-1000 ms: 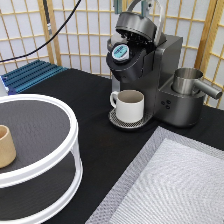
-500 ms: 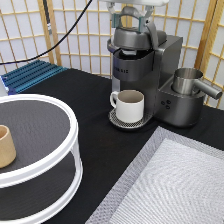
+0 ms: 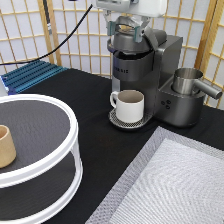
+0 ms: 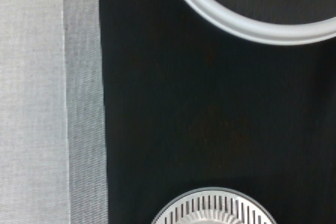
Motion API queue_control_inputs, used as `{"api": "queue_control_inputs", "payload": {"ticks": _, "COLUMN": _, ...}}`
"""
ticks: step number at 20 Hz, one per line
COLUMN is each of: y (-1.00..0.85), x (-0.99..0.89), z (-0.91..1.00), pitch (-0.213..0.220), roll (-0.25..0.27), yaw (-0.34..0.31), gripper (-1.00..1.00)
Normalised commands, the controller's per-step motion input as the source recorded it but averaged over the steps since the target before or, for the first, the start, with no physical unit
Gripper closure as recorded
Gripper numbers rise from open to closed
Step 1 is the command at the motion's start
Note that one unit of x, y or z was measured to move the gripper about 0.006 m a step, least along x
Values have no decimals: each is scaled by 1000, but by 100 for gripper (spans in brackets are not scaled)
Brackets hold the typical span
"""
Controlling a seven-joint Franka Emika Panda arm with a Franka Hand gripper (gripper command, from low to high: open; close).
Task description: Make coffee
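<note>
The dark grey coffee machine (image 3: 145, 70) stands at the exterior view's top centre with its lid down. The coffee pod is hidden; no pod shows in either view. A cream-white handled mug (image 3: 129, 105) stands on the machine's drip tray (image 3: 117, 121) under the spout. My gripper (image 3: 127, 29) hangs from the exterior view's top edge, directly over the lid and at its top surface. It looks open and holds nothing. The wrist view shows the drip tray's grille (image 4: 214, 210) and black tabletop.
A white two-tier round stand (image 3: 65, 150) fills the exterior view's left, with a tan handleless cup (image 3: 5, 146) on its upper shelf. A steel jug (image 3: 189, 82) sits on the machine's right side. A grey mat (image 3: 175, 185) covers the bottom right. A blue rack (image 3: 32, 75) lies far left.
One second ago the lid stood open with the blue-topped pod showing. The lid is now down and the pod is out of sight. My gripper is still above the lid.
</note>
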Motion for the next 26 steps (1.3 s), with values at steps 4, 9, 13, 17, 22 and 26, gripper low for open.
{"api": "queue_control_inputs", "payload": {"ticks": 4, "y": 478, "x": -234, "z": 1000, "pitch": -8, "roll": 0, "yaw": 0, "gripper": -100}}
{"api": "queue_control_inputs", "payload": {"ticks": 9, "y": 759, "x": 95, "z": 670, "pitch": 4, "roll": -71, "yaw": -4, "gripper": -100}}
{"api": "queue_control_inputs", "payload": {"ticks": 13, "y": 249, "x": 305, "z": -66, "pitch": 32, "roll": -133, "yaw": -71, "gripper": -100}}
{"api": "queue_control_inputs", "payload": {"ticks": 17, "y": -34, "x": 299, "z": -198, "pitch": 61, "roll": -129, "yaw": -137, "gripper": -100}}
{"api": "queue_control_inputs", "payload": {"ticks": 22, "y": -277, "x": 165, "z": -305, "pitch": 49, "roll": -93, "yaw": -109, "gripper": -100}}
{"api": "queue_control_inputs", "payload": {"ticks": 26, "y": -334, "x": 22, "z": -582, "pitch": 4, "roll": -82, "yaw": -53, "gripper": -100}}
